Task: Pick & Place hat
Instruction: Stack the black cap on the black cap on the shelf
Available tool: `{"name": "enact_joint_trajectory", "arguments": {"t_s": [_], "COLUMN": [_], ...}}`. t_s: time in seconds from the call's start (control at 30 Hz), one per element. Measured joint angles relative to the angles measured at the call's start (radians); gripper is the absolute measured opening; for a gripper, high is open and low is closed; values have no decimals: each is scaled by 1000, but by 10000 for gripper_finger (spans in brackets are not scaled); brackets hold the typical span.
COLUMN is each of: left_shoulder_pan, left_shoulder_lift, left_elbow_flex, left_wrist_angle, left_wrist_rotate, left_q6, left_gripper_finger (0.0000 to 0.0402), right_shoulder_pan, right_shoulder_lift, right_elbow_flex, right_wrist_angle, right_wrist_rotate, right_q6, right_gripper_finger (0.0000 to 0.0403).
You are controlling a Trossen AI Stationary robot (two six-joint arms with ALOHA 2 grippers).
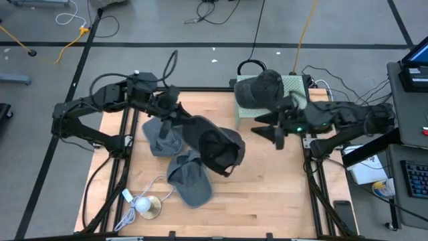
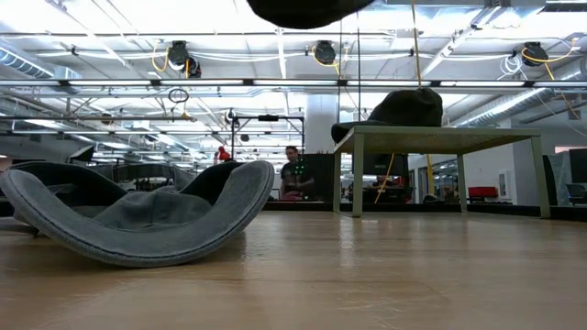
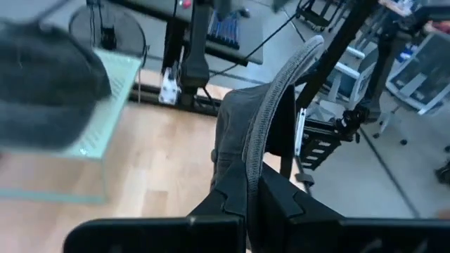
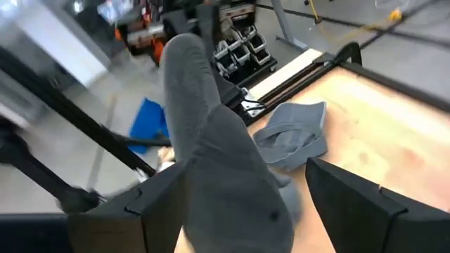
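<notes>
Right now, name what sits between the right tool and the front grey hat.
The dark hat gripped by the left tool; the high view shows it.

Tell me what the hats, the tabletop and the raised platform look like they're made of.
Hats: soft woven fabric, matte. The dark hat clamped in the left hand shows a stitched brim edge; the grey hat on the table flops and curls. Tabletop: light wood, probably sealed butcher block, with visible grain and plank seams. Platform: pale green perforated panel, likely plastic or painted metal; can't tell which.

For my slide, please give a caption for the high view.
Left pincer lifts a dark cap above the table; right pincer open beside the platform.
</notes>
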Motion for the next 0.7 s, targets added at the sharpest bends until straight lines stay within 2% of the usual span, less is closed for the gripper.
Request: {"name": "enact_joint_trajectory", "arguments": {"t_s": [0.17,0.37,0.7], "left_shoulder_pan": [0,0,-16], "left_shoulder_lift": [-58,-133,-262], "left_elbow_flex": [0,0,0], "left_wrist_angle": [2,1,-5], "left_wrist_rotate": [-23,-28,-16], "left_q6": [123,364,830], "left_gripper_finger": [9,9,9], "right_shoulder_pan": [0,-27,-94], "right_shoulder_lift": [-52,-79,-77], "right_elbow_flex": [0,0,0], "right_wrist_angle": [-64,-156,-151], "right_wrist_rotate": [0,-3,-28], "right_q6": [211,514,628], "right_gripper_finger": [266,255,259]}}
